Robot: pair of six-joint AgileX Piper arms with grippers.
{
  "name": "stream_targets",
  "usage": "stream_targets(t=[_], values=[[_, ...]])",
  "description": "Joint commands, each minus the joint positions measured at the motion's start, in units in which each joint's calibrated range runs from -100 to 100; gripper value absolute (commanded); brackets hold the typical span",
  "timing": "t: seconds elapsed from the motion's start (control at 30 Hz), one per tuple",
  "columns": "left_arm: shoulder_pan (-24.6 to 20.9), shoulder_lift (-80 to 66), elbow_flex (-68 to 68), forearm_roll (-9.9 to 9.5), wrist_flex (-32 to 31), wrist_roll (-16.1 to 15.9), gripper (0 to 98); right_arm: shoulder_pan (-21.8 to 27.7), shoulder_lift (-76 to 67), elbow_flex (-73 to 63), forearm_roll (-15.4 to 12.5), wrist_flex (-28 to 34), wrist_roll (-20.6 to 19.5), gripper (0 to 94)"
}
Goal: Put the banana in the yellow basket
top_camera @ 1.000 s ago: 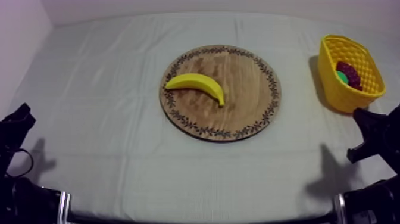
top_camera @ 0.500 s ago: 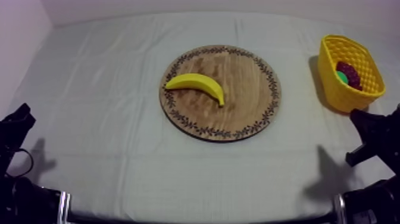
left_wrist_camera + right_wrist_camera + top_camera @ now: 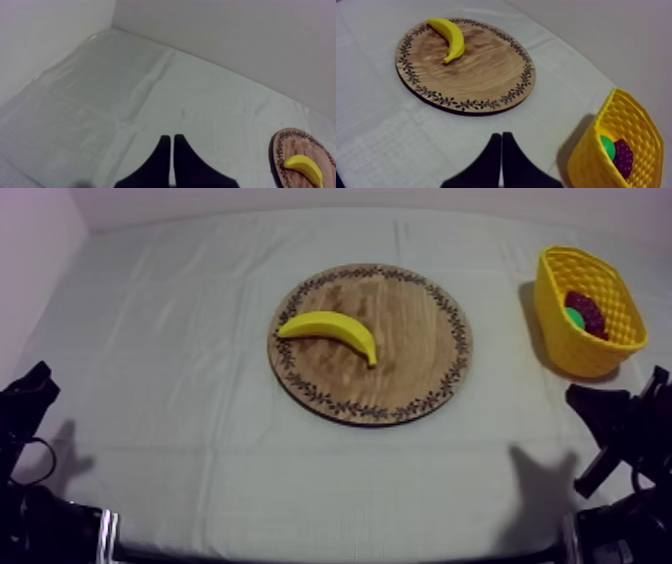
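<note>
Slightly nearer the table's front edge than a second ago, the black two-fingered right gripper [image 3: 501,136] hangs with fingers pressed together. The black left gripper [image 3: 172,138] is likewise closed on nothing. Beyond them, the curved yellow toy banana [image 3: 330,331] lies on the round wooden board with a patterned rim [image 3: 415,338]. The yellow woven-look basket [image 3: 557,338] stands well apart to the right.

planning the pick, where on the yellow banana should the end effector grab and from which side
Likely the thick middle of the curved yellow toy banana, straight down from above, closing across its narrow width. It lies flat on the round wooden board and both ends taper, so the middle holds most evenly.
</note>
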Motion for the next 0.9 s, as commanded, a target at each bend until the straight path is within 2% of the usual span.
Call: stream_targets(t=[0.0, 0.1, 0.3, 0.43, 0.6, 0.87], values=[[-0.02, 0.02, -0.02, -0.01, -0.01, 0.00, 0.1, -0.56, 0.02, 0.03, -0.03, -0.02, -0.68, 0.6], [-0.02, 0.02, -0.02, -0.01, -0.01, -0.02, 0.1, -1.79, 0.37, 0.00, -0.05, -0.07, -0.72, 0.6], [-0.02, 0.02, -0.02, -0.01, -0.01, -0.01, 0.1, -3.06, 7.55, -2.17, 0.66, -1.35, 1.90, 0.8], [-0.02, 0.02, -0.02, -0.01, -0.01, -0.01, 0.1, -4.53, 16.01, -9.10, 4.20, -0.17, 0.01, 0.8], [-0.02, 0.02, -0.02, -0.01, -0.01, 0.00, 0.1, -6.32, 28.86, -22.60, 6.45, 5.37, -1.63, 0.8], [-0.02, 0.02, -0.02, -0.01, -0.01, 0.00, 0.1, -9.66, 47.82, -44.95, 7.30, 18.13, 0.72, 0.8]])
